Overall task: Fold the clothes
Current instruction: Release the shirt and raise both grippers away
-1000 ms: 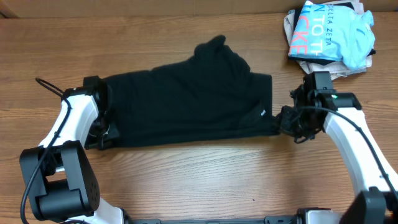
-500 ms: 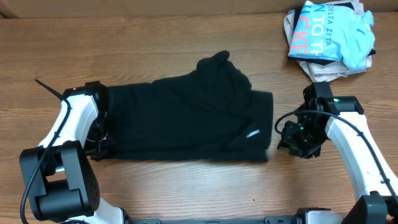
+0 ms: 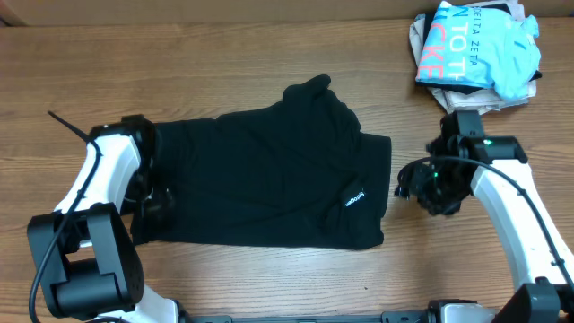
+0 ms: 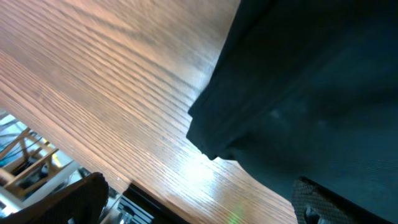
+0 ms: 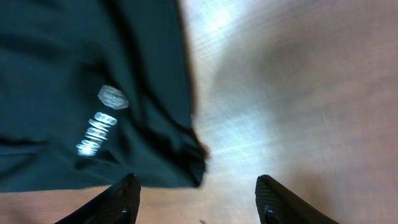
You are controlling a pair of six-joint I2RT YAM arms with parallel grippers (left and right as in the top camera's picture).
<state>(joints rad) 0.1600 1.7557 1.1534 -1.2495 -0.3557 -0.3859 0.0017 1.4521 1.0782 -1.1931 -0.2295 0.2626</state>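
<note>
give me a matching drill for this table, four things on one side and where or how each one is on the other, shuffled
1 black garment
2 light blue T-shirt
3 logo print
4 right claw

A open, by the garment's right edge
B on top of the pile, far right corner
C spread across the middle of the table
D white, on the black fabric

Pairs: 1-C, 2-B, 3-D, 4-A
</note>
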